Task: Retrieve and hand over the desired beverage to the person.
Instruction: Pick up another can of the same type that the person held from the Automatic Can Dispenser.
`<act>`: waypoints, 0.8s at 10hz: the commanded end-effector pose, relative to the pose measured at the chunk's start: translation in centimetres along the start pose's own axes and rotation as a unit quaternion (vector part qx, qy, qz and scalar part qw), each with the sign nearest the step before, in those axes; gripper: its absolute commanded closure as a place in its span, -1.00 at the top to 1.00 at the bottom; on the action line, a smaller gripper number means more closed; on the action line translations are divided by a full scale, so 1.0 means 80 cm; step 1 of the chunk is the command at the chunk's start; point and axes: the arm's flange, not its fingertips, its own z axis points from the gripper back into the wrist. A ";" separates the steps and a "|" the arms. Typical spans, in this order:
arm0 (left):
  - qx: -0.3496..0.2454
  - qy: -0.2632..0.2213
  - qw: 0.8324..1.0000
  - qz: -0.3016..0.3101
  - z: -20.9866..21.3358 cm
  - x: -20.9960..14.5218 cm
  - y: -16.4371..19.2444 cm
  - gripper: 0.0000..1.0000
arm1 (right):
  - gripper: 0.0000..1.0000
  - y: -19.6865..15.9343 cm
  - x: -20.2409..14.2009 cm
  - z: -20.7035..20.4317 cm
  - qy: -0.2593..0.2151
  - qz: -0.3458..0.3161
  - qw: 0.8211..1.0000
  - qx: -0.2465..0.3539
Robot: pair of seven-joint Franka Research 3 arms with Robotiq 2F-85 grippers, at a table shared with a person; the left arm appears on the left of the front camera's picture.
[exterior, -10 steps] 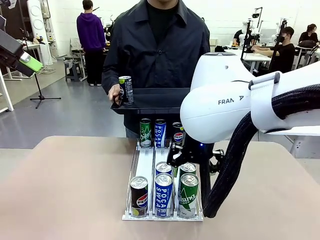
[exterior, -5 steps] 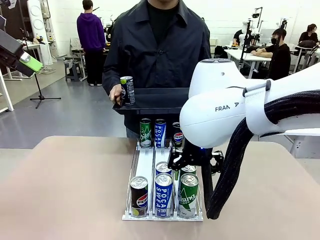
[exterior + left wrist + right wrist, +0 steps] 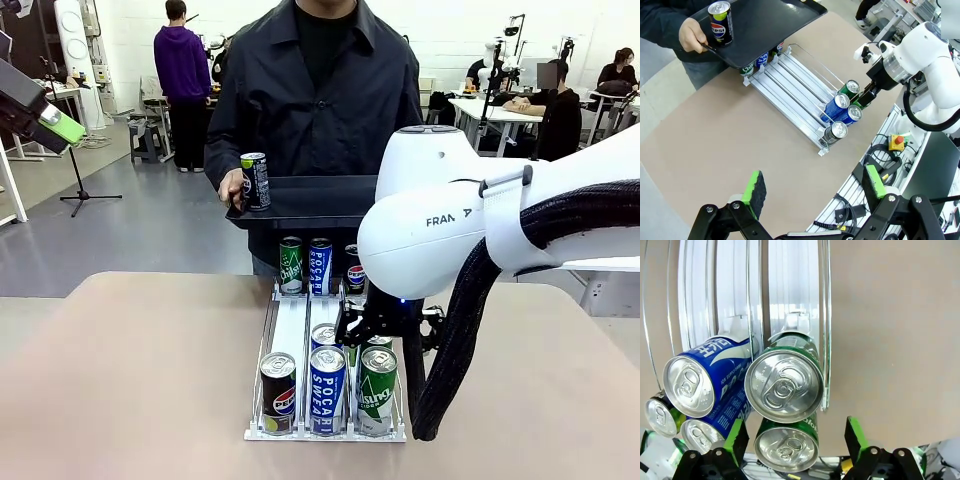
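Left gripper released, high above the table's left side. Person in a dark jacket stands at the far side holding a black tray with a "PEPSI" can; the front view reads "POCARI SWEAT" in the rack. The right wrist view gives the can tops: right gripper released, over the green cans in the right lane.

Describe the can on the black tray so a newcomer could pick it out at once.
Find the person in the dark jacket across the table, holding a flat black plastic tray. On it, beside the person's hand, stands a slim black Pepsi can. It is the only can on the tray; the other cans sit in the white rack on the table.
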 end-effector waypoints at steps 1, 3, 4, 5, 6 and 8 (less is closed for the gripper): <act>-0.003 -0.004 1.000 -0.002 0.000 0.001 0.001 1.00 | 1.00 -0.002 -0.001 -0.003 0.013 0.019 1.000 -0.014; -0.003 -0.004 1.000 -0.002 0.000 0.001 0.001 1.00 | -0.20 -0.002 -0.001 -0.004 0.042 0.023 0.999 -0.014; -0.003 -0.004 1.000 -0.002 0.000 0.001 0.001 1.00 | -1.00 -0.001 0.000 -0.005 0.045 0.023 0.999 -0.012; -0.003 -0.004 1.000 -0.002 0.000 0.001 0.001 1.00 | -0.28 0.000 0.000 -0.004 0.048 0.024 0.999 -0.010; -0.003 -0.004 1.000 -0.002 0.000 0.001 0.001 1.00 | -1.00 0.000 0.000 -0.004 0.048 0.025 0.998 -0.010; -0.003 -0.004 1.000 -0.002 0.000 0.001 0.001 1.00 | -1.00 0.000 0.001 -0.004 0.050 0.026 0.998 -0.009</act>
